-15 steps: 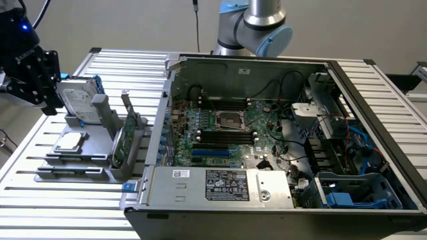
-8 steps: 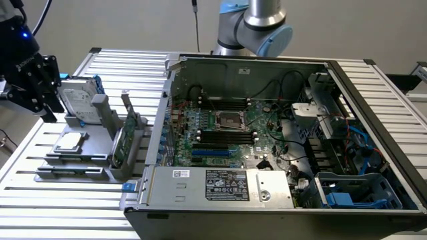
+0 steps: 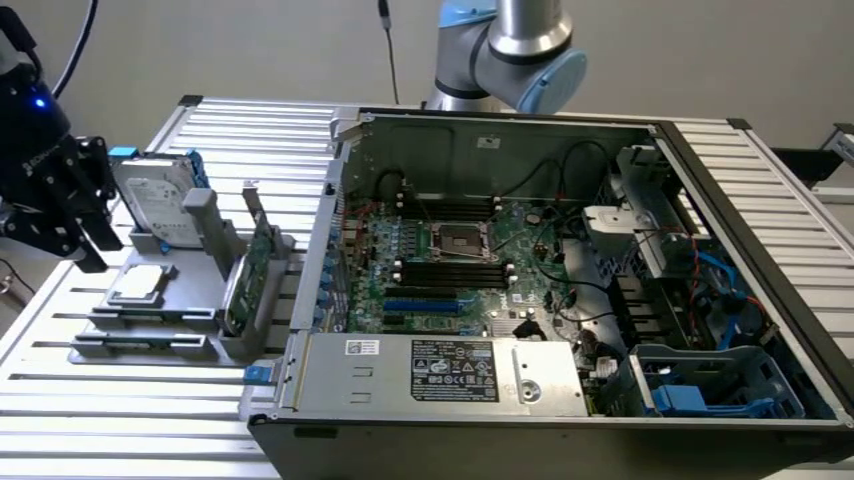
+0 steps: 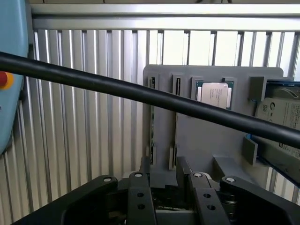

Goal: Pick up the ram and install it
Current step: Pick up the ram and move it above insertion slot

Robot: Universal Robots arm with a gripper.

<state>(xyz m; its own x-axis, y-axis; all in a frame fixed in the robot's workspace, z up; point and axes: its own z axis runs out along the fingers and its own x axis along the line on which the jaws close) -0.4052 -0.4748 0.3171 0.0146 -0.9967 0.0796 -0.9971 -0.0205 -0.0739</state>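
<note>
Black two-finger gripper (image 4: 163,165), jaws apart and empty, hangs near a grey plastic slotted tray (image 4: 206,136); a thin green edge, seemingly the ram (image 4: 153,119), stands in one slot, partly crossed by a thick black cable (image 4: 93,83).

light: bright, even | glare: slatted table (image 4: 206,47) washed white beyond gripper (image 4: 164,168) | shadows: soft, darkest beneath gripper

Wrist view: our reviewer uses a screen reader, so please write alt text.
An open black two-finger gripper faces a grey plastic holder on a ribbed metal table. The holder carries a thin green ram stick edge-on in a slot, a silver processor and a silver hard drive.
</note>
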